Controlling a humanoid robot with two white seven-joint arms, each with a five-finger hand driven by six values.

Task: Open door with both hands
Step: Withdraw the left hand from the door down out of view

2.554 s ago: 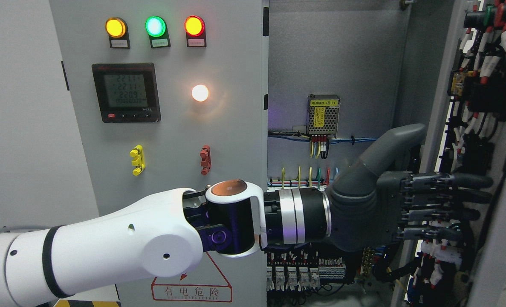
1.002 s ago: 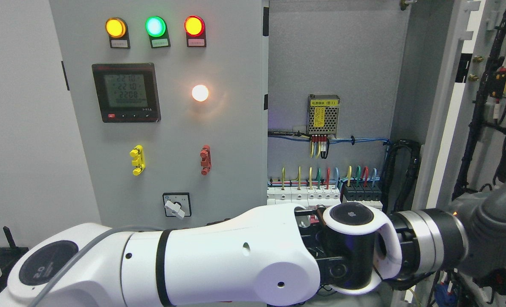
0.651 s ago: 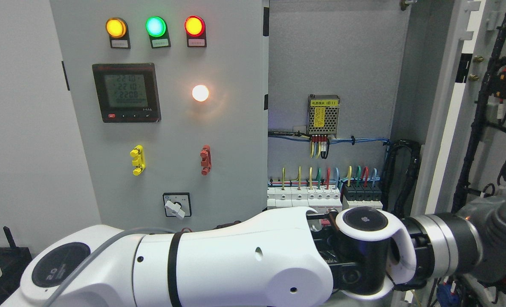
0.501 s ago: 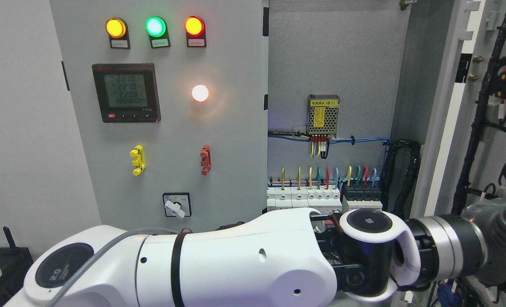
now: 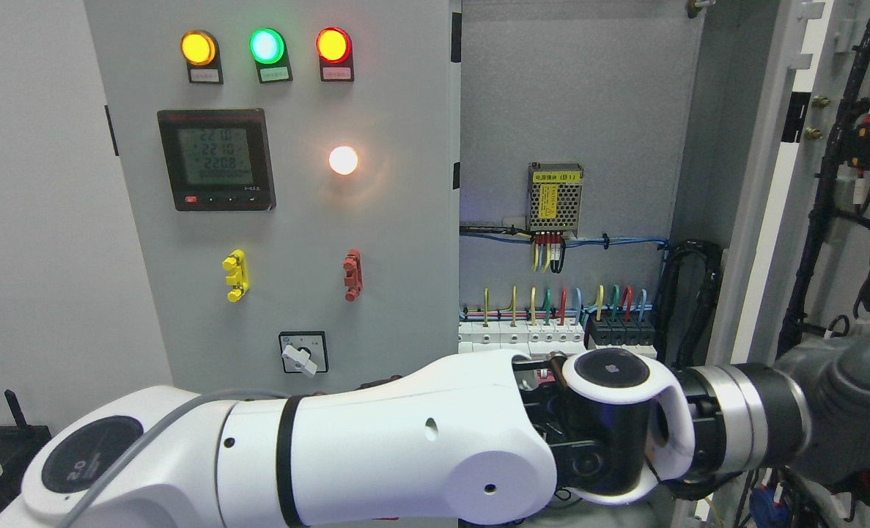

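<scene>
The left hand (image 5: 856, 411) is pressed against the open door (image 5: 764, 220); its grip cannot be determined. Loose wiring (image 5: 830, 183) could be snagged.

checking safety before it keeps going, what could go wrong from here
The left hand sits against the open door, beside its wiring harness; a finger could catch a cable. The forearm crosses low before the breaker row and might brush it. The indicator lamps glow, so the cabinet looks powered.
</scene>
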